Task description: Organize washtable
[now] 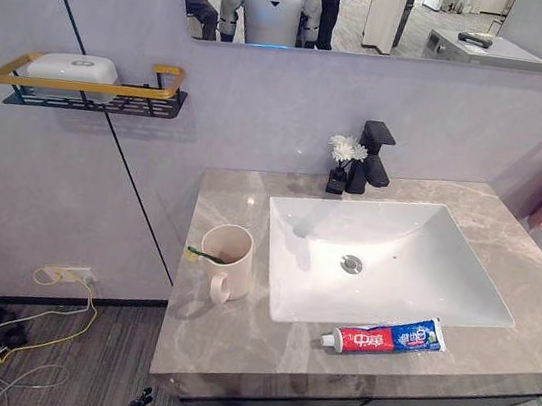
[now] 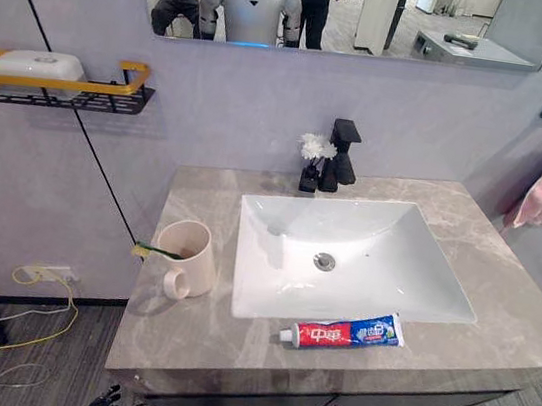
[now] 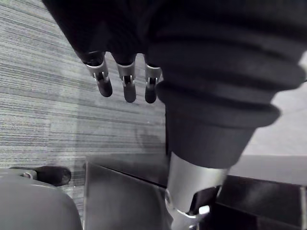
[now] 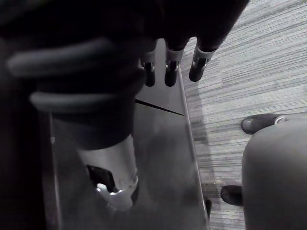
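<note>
Seen from the wrists, the left hand [image 3: 127, 81] and right hand [image 4: 170, 72] hang empty with fingers loosely straight over striped grey floor [image 3: 48, 96]. From the head they sit low before the grey marble counter [image 1: 232, 339]. Up there, well clear of both, a red-and-blue toothpaste tube [image 1: 383, 337] lies along the white rectangular sink's [image 1: 415, 254] front rim, and a cream mug [image 1: 228, 258] holding what looks like a green toothbrush [image 1: 205, 253] stands left of it.

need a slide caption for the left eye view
Washtable: toothbrush in cream mug left of the sink, toothpaste tube lying in front of it.
</note>
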### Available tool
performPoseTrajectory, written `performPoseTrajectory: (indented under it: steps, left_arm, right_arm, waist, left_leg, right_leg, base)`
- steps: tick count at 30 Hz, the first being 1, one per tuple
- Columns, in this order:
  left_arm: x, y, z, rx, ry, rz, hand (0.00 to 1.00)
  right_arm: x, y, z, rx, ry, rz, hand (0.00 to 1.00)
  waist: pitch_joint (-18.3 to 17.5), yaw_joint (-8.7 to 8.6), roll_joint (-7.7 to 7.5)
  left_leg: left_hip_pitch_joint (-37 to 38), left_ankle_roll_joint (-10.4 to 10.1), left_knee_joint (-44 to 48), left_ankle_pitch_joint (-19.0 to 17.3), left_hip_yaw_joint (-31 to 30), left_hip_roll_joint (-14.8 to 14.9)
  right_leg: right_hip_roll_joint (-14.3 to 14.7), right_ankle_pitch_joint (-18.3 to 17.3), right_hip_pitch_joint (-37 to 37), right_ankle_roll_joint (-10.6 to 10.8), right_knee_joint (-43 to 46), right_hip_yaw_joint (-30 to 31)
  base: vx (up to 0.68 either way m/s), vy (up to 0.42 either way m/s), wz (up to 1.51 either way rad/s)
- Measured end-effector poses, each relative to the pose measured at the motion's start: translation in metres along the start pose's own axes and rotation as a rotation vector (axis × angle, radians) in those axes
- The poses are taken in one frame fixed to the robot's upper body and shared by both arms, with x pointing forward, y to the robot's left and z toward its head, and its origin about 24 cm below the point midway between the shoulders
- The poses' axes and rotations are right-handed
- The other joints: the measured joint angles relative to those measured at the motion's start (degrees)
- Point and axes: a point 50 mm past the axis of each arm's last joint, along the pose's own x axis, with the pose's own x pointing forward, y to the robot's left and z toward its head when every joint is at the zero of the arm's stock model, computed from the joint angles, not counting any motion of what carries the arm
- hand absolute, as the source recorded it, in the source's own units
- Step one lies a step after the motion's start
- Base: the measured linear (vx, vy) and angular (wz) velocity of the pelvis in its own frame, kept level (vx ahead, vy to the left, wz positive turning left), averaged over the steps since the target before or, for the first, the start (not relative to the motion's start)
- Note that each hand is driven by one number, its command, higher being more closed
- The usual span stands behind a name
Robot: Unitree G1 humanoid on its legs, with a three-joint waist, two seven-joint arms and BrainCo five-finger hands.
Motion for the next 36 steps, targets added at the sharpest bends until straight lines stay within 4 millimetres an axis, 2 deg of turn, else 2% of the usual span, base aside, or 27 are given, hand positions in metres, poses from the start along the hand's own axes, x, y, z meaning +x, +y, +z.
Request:
performPoseTrajectory:
  steps: [20, 21, 27, 36]
  left_arm:
    - [0.000, 0.001, 0.000, 0.001, 0.001, 0.001, 0.00]
    - [0.000, 0.001, -0.001, 0.002, 0.003, 0.002, 0.00]
    - [0.000, 0.001, -0.001, 0.002, 0.003, 0.002, 0.00]
    - [0.000, 0.000, -0.005, 0.005, 0.030, 0.001, 0.00]
  right_arm:
    - [0.000, 0.000, -0.001, 0.002, 0.007, 0.000, 0.00]
    - [0.002, 0.002, 0.004, 0.004, -0.002, 0.004, 0.00]
    - [0.001, 0.002, 0.002, 0.006, 0.002, 0.003, 0.00]
    - [-0.008, -0.012, -0.031, 0.145, 0.092, -0.060, 0.00]
  waist:
    - [-0.32, -0.10, 0.06]
    - [-0.01, -1.32, 0.02]
    - [0.06, -1.31, -0.07]
    - [0.52, -1.45, 0.05]
  left_leg:
    - [0.81, 0.11, 0.01, -0.13, 0.71, 0.09]
    - [0.91, -0.11, 0.02, -0.58, 1.43, 0.37]
    - [0.89, -0.11, 0.03, -0.57, 1.42, 0.37]
    - [-1.02, -0.30, 0.36, -0.42, -0.14, 0.47]
  right_leg:
    - [-0.01, 0.55, 1.12, -0.15, -0.88, 0.00]
    - [0.15, 0.80, 1.21, -0.26, -1.63, 0.01]
    - [0.15, 0.81, 1.20, -0.27, -1.64, -0.01]
    - [0.30, 1.16, -0.16, -0.44, -1.91, -1.73]
  base:
    - [-0.01, -0.013, -0.01]
    - [-0.04, -0.007, 0.00]
    - [0.00, 0.000, 0.00]
    - [-0.01, -0.014, 0.07]
